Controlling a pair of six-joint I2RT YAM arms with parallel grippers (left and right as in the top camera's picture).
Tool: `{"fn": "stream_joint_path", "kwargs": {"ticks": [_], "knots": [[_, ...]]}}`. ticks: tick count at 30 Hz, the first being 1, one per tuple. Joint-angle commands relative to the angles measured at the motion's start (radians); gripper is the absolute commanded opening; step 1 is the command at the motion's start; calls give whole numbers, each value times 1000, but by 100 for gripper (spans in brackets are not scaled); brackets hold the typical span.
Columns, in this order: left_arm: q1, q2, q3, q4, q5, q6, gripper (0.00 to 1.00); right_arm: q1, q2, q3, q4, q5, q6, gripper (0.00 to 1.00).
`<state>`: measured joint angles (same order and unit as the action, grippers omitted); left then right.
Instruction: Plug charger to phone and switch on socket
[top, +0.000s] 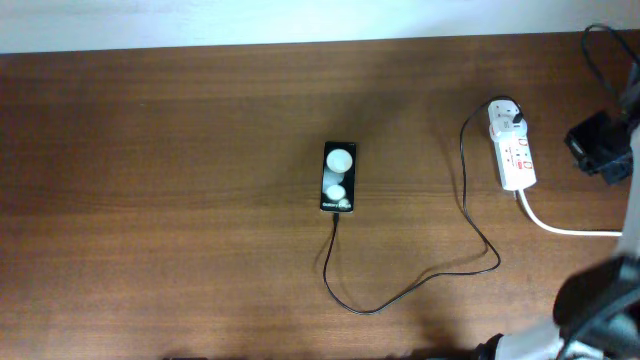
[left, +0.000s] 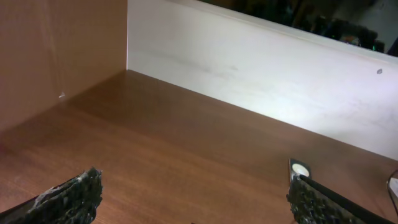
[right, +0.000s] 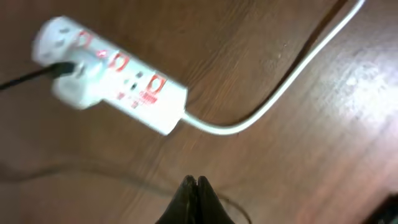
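Left gripper (left: 196, 202): jaws spread wide, nothing between them.
Left fingers (left: 71, 198): dark, rough-textured pads, one at each lower corner of the left wrist view (only the tips show).
Right gripper (right: 194, 186): jaws pressed together, holding nothing.
Right fingertips (right: 186, 194): dark, meeting in a narrow point at the bottom edge of the right wrist view.
Right arm (top: 598, 300): black and white links at the lower right edge of the overhead view, blurred.

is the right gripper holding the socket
No, the right gripper is shut on nothing, with bare table between it and the socket.
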<state>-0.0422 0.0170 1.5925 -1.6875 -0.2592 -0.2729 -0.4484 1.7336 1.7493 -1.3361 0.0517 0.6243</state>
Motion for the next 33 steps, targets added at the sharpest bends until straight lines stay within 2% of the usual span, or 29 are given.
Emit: {"fn": "stream_joint_path", "kwargs": {"ticks": [1, 6, 10, 15, 19, 22, 25, 28, 31, 33], "knots": [[-3, -10, 1, 0, -2, -6, 99, 16, -152, 3, -67, -56, -8, 4], [-3, -10, 1, 1, -2, -6, 99, 57, -374, 3, -146, -91, -97, 4], [-3, -10, -47, 174, 7, -6, 99, 89, -553, 3, -240, -94, -146, 4], [-3, -10, -391, 444, 49, -6, 99, 90, -748, 3, -295, -101, -202, 4], [-3, -9, -791, 879, 164, -6, 99, 90, -860, 3, -354, -101, -207, 4], [-3, -9, -1045, 1188, 178, -6, 99, 90, -909, 3, -362, -141, -262, 4], [-3, -9, -1252, 1411, 178, -6, 99, 90, -944, 3, -362, -154, -262, 4], [-3, -9, -1407, 1541, 180, 16, 99, 90, -952, 3, -362, -163, -270, 4], [-3, -9, -1508, 1625, 273, 207, 99, 90, -952, 3, -362, -262, -342, 4], [-3, -9, -1539, 1625, 283, 223, 99, 90, -952, 3, -362, -288, -363, 4]]}}
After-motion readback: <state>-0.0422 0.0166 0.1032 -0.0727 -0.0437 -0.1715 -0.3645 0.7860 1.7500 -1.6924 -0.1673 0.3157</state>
